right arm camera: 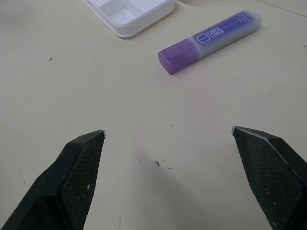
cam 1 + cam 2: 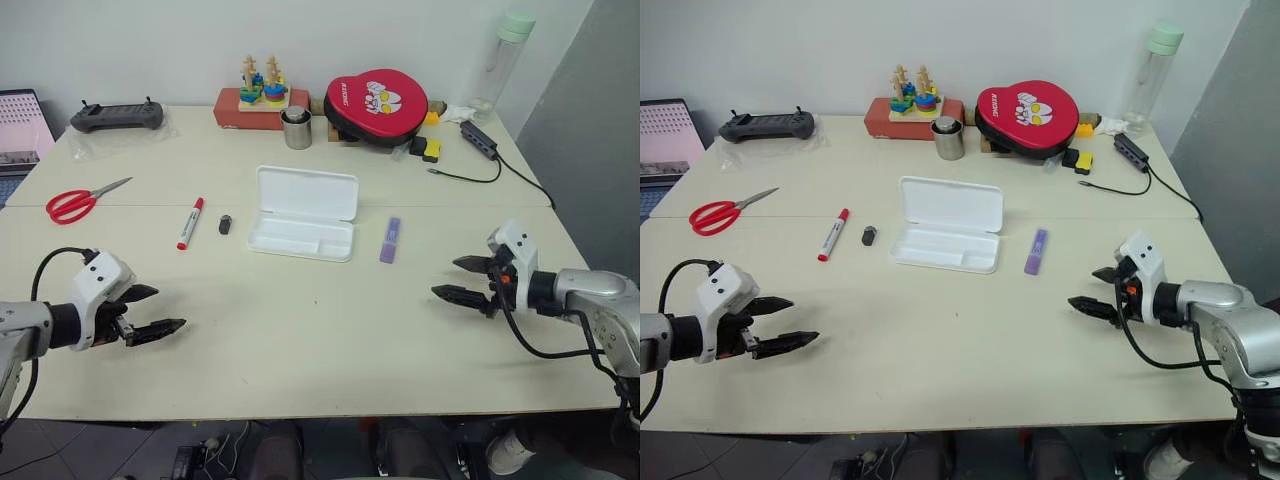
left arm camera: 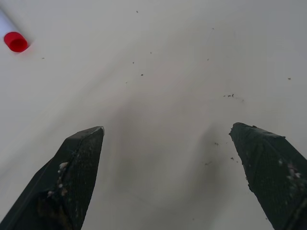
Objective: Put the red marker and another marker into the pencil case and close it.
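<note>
Pencil case (image 2: 303, 213) lies open in the middle of the table (image 2: 300, 330), its lid folded back toward the far edge and the shallow tray with compartments facing up, with nothing in it. The red marker (image 2: 190, 223) lies flat on the table on the left side of the case, well apart from it, with the red cap toward the far edge. Between the marker and the case sits a small black object (image 2: 226, 224). The lavender highlighter (image 2: 390, 240) lies flat just beside the right end of the case, not touching it.

The left gripper (image 2: 158, 310) hangs over the table near the front left corner, its two black fingers wide apart and holding nothing; the red tail end of the marker is in its wrist view. The right gripper (image 2: 462, 279) hangs near the right edge, also with fingers spread and empty, pointing toward the highlighter.

Red-handled scissors (image 2: 78, 202) lie near the left edge. Along the far edge stand a metal cup (image 2: 297, 128), a wooden stacking toy (image 2: 262, 85), a red pad (image 2: 376, 100), a black controller (image 2: 116, 117) and a clear bottle (image 2: 502, 62).
</note>
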